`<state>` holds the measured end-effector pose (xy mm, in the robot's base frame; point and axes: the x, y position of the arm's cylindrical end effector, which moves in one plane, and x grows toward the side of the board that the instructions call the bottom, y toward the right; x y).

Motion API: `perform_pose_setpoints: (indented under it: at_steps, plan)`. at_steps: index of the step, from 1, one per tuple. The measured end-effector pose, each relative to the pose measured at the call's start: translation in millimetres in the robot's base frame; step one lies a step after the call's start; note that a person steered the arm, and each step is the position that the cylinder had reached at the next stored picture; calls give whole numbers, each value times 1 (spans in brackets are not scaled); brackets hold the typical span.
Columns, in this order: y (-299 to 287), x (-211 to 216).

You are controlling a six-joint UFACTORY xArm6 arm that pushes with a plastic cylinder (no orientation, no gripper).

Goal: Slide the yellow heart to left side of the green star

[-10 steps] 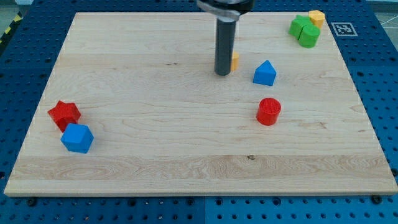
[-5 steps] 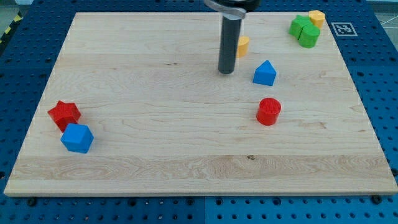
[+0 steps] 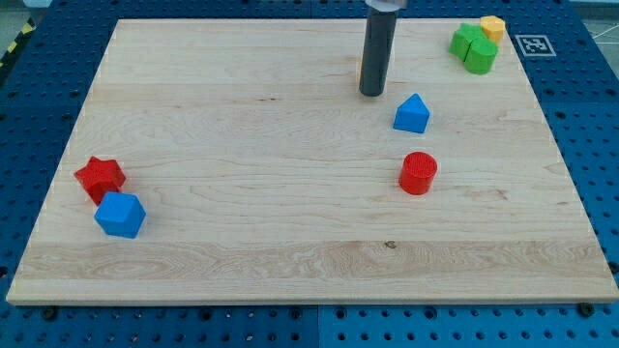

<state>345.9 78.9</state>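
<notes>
Starting at the view's left, a red star (image 3: 100, 177) touches a blue block (image 3: 120, 214) on the table (image 3: 242, 145). My tip (image 3: 371, 93) hides nearly all of the yellow heart (image 3: 362, 66); no pincer exists here. The green star (image 3: 473, 47) sits top right.

— Where was the table open?
— Centre, bottom and upper left lay bare.
— What stood in the way?
— A blue block (image 3: 412, 114) and red cylinder (image 3: 418, 173) right of centre, green blocks (image 3: 473, 46) upper right.

Wooden board (image 3: 242, 222) carries 7 blocks, perhaps an 8th behind the rod.
</notes>
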Motion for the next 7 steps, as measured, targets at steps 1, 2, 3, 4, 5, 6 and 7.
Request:
perform_pose_setpoints:
  at_steps: [1,2,3,4,5,6,7]
  plan:
    - [8,-1]
    - [20,2]
    - [-13,19]
    - [-12,-28]
    - [-8,-40]
    - [11,-47]
    - [21,-48]
